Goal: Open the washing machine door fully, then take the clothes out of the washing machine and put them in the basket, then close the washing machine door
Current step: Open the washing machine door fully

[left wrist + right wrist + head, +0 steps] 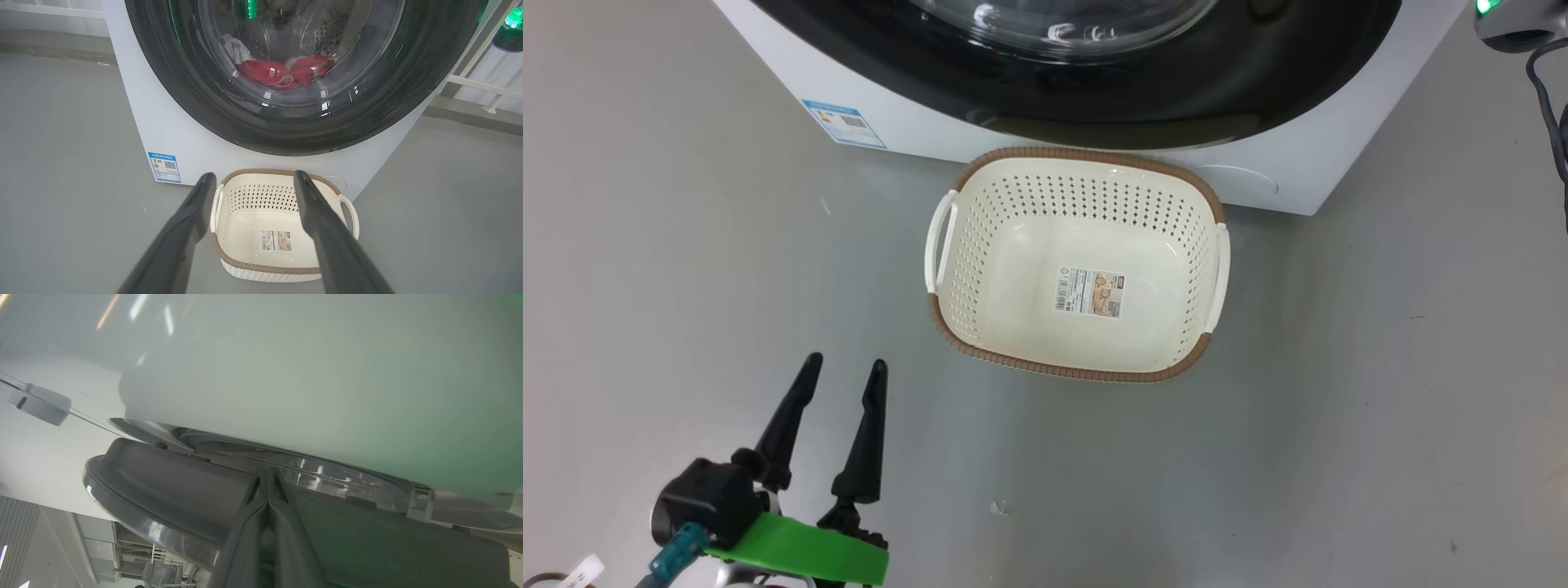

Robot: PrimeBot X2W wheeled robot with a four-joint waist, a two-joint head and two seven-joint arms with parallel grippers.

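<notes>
The white washing machine stands at the top of the head view. Its door, a glossy black ring around clear glass, lies close to the front. Through the glass, red and white clothes lie in the drum. The cream basket sits empty on the floor right before the machine, a paper label on its bottom. My left gripper hovers open, low and left of the basket. My right gripper is shut, its tips at the narrow gap between the door's rim and the machine's white front.
Grey floor surrounds the basket, with wide room to its left and right. A blue-white label marks the machine's lower left corner. A grey unit with a green light and a dark cable hang at the top right. White railing stands behind the machine.
</notes>
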